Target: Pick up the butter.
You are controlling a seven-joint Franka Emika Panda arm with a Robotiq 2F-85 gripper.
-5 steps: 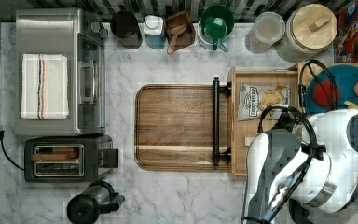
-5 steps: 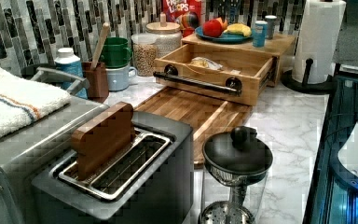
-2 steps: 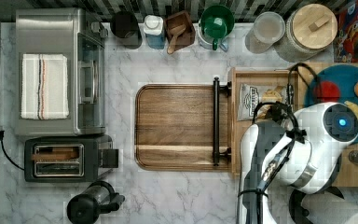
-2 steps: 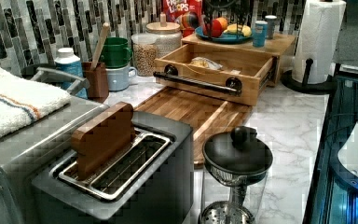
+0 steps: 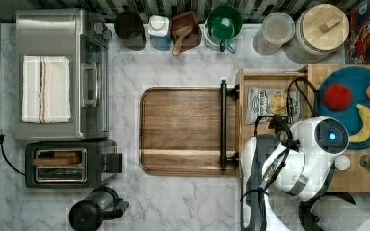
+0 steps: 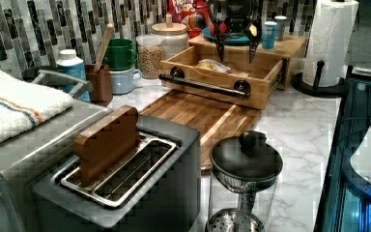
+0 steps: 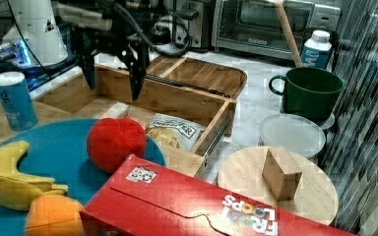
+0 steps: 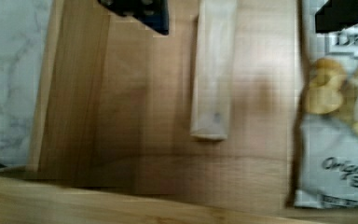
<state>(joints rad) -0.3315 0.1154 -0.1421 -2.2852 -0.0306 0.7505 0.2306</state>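
Note:
The butter (image 8: 213, 70) is a pale cream stick lying on the wooden floor of the open drawer (image 5: 270, 73), next to the silvery chip bag (image 8: 340, 130). My gripper (image 8: 242, 11) hangs above the drawer, open, one dark finger (image 8: 140, 11) on each side of the butter's line and nothing held. In the left view the gripper (image 6: 236, 46) is well above the drawer (image 6: 212, 84), fingers pointing down. The right view has the gripper (image 7: 112, 81) over the drawer's far half. In the top view my arm covers the butter, and the chip bag (image 5: 270, 103) lies just beyond it.
A wooden cutting board (image 5: 183, 130) lies beside the drawer's black handle (image 5: 223, 125). A blue plate (image 5: 351, 108) with toy fruit sits on the cabinet top by the drawer. A blue cup (image 7: 12, 101), a paper towel roll (image 6: 329, 43) and jars (image 5: 318, 31) stand nearby.
My arm has moved toward the left of the top view, over the drawer. In the left view the gripper has come into sight above the drawer.

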